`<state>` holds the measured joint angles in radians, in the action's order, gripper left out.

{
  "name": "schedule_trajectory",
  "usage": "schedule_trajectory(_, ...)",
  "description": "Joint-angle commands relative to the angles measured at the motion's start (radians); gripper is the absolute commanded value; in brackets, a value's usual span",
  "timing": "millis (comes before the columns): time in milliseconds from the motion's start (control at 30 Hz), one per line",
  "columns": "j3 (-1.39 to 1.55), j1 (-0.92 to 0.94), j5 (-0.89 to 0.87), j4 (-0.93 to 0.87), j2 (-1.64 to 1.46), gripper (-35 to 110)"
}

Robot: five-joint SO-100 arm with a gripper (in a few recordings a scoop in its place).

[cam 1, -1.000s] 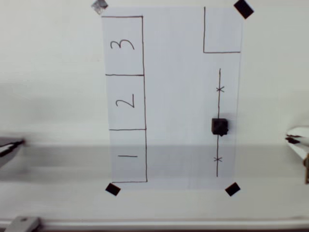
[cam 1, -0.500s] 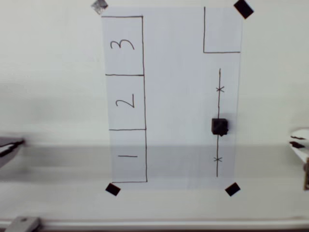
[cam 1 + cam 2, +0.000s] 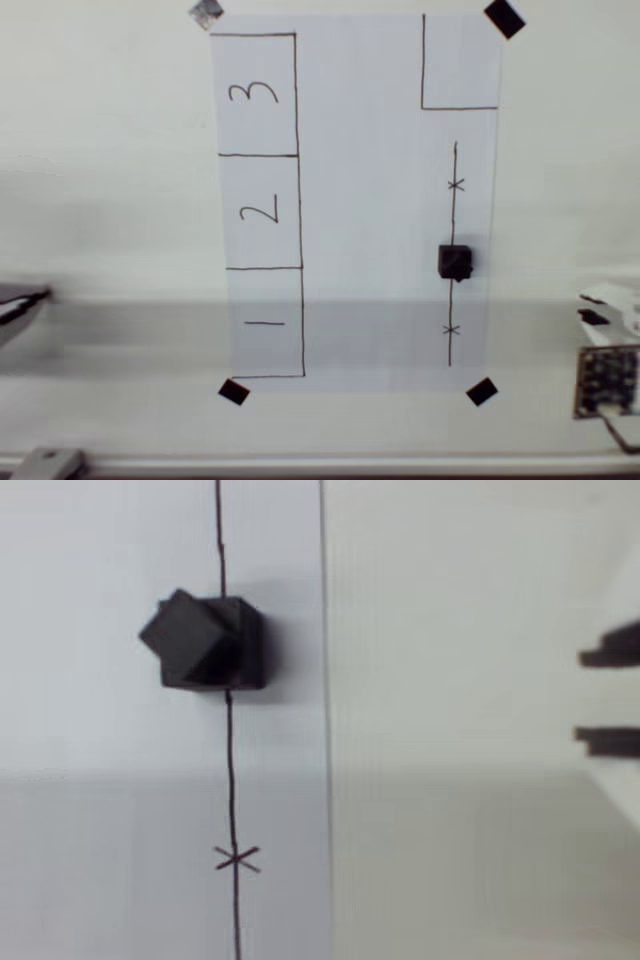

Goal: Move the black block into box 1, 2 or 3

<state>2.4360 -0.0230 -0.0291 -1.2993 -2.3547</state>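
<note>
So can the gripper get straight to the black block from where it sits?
Probably yes: the gripper sits at the right edge of the overhead view, and only bare paper and table lie between it and the black block.

The black block point(image 3: 455, 261) is a small matte cube sitting on a drawn pen line on the right side of the white paper, between two x marks. The box point(image 3: 257, 94), a pen-outlined rectangle marked "3", lies at the paper's top left, well apart from the block.
</note>
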Motion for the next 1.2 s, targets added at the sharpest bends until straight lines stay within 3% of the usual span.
schedule_trajectory(0,-0.115,-0.029,-0.015,0.035,0.089,7)
schedule_trajectory(533,-0.333,-0.009,0.023,0.164,0.457,12)
schedule_trajectory(1167,-0.431,0.075,0.152,0.202,0.598,24)
